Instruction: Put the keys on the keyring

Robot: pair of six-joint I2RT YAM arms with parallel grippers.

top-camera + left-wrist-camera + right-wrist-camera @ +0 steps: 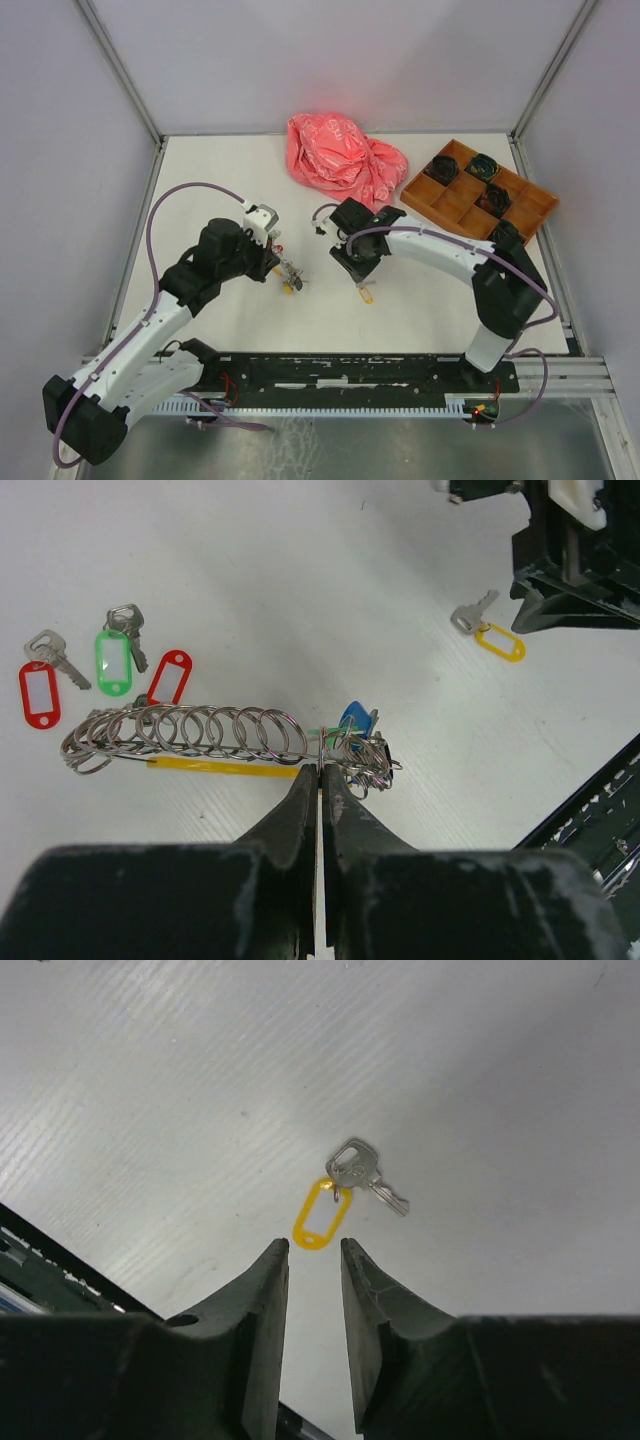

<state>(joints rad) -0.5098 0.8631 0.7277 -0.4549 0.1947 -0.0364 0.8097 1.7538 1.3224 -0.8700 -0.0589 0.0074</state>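
Note:
The keyring (220, 767) lies across the left wrist view, a thin wire with a yellow stretch and a row of small silver loops strung along it. My left gripper (320, 768) is shut on its wire beside a blue-tagged key (353, 720). Loose keys with a red tag (40, 692), a green tag (113, 660) and another red tag (170, 677) lie beyond it. A yellow-tagged key (325, 1210) rests flat on the table just past my right gripper (315, 1246), which is open with nothing between its fingers. From above, the right gripper (362, 283) hangs over that key (367, 294).
A crumpled pink bag (345, 160) lies at the back middle. A wooden compartment tray (455, 205) with dark objects in it sits at the back right. The black rail (360, 370) runs along the near edge.

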